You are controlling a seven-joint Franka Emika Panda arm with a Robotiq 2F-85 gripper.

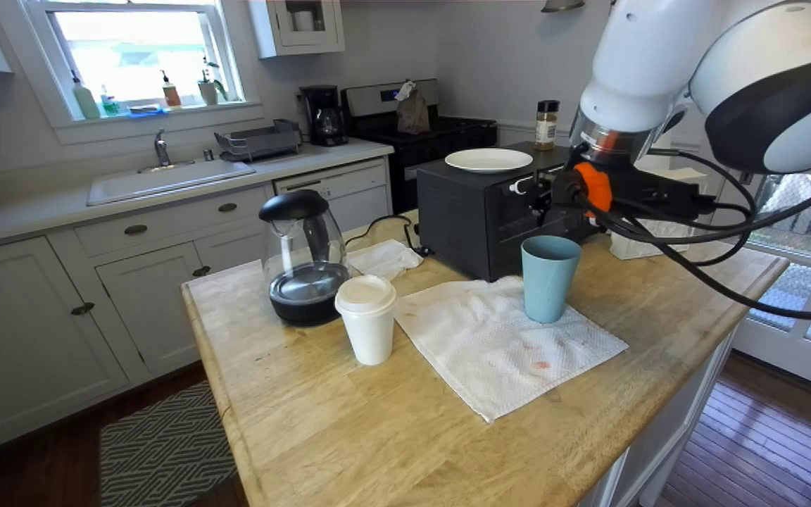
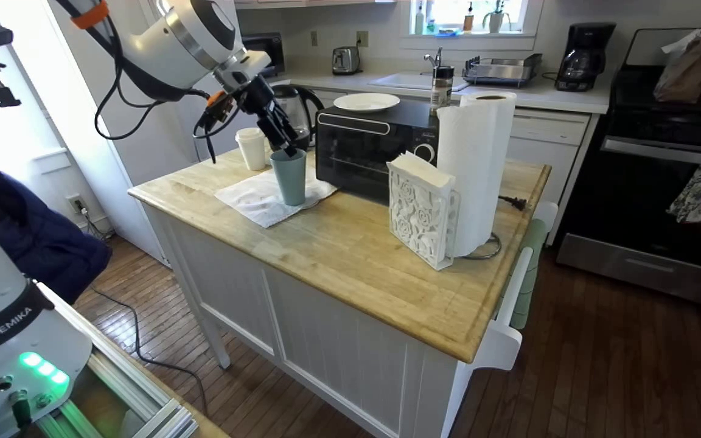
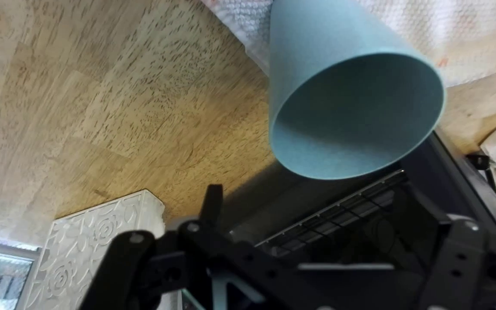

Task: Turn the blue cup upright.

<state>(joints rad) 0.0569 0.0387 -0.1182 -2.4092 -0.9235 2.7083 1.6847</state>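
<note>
My gripper, spread wide with nothing between its jaws, hangs just above the blue cup, which stands mouth-up on the paper towel, long axis vertical, so I'd judge lifting away past its rim comes next.

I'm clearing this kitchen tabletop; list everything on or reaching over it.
paper sheet: one, white, tabletop
blue cup: one, light blue, upright on paper sheet
kettle: one, black and clear, tabletop
lidded cup: one, white, beside kettle
crumpled paper: one bunch, white, by kettle
toaster oven: one, black, tabletop
plate: one, white, on oven
jar: one, brown, black-lidded, on oven
paper roll: one, white, near oven
napkin holder: one, white, filled, beside roll
corded plug: at least one, black, tabletop
arm: one, mostly white, over tabletop
gripper: one, black, near blue cup
</note>
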